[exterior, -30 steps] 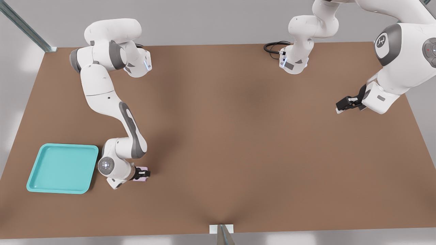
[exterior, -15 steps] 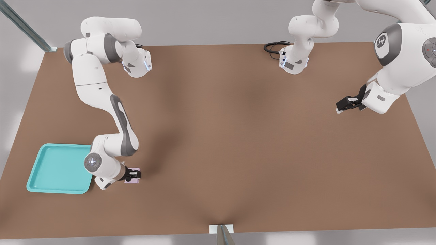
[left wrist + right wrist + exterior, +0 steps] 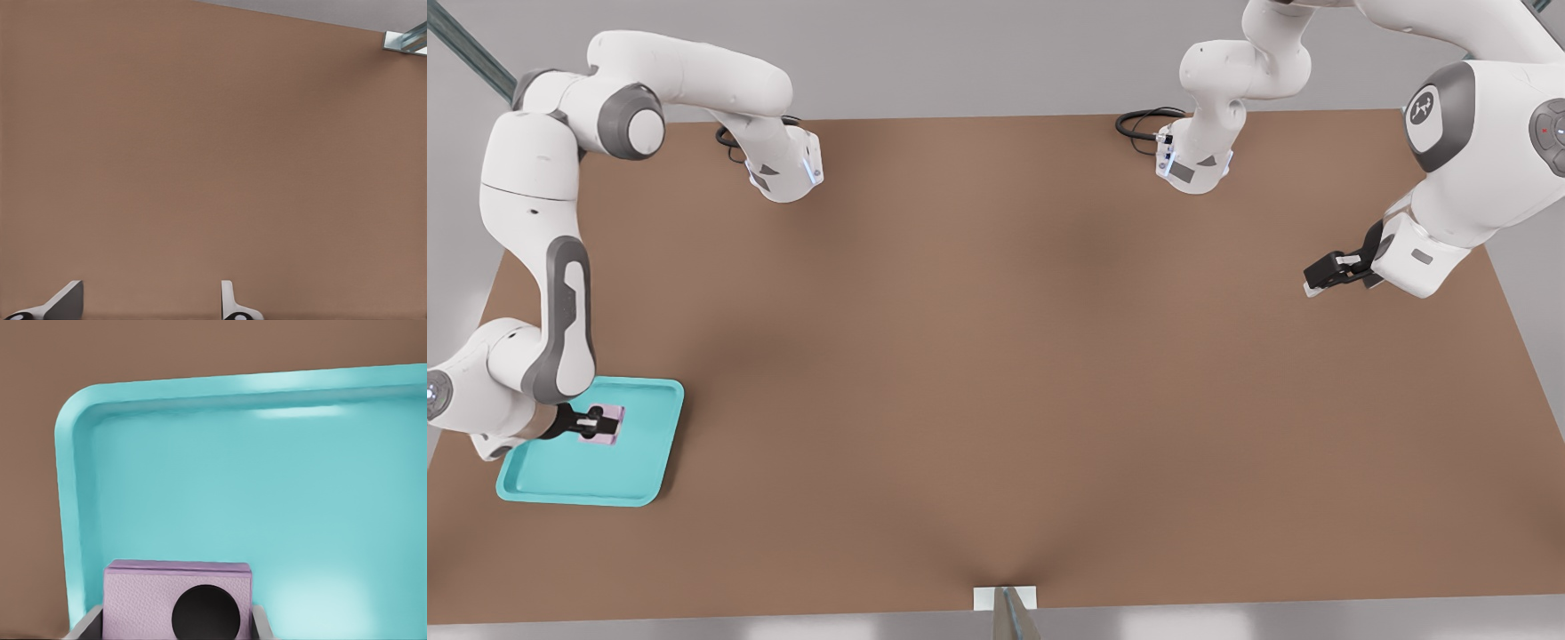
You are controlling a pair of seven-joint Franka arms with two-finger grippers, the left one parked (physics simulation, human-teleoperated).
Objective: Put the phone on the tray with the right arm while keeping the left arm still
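End effector (image 3: 596, 423) clenched on phone (image 3: 607, 425) by its two side edges, over tray (image 3: 640, 462) interior on bench (image 3: 996, 356); likely light, rigid, smooth-sided, so best gripped across narrow sides, clear of lens.

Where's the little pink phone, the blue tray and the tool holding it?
phone (image 3: 178, 600): right wrist view, pink face.
tray (image 3: 654, 444): front view, bare floor.
tool (image 3: 596, 423): front view, phone between fingertips.
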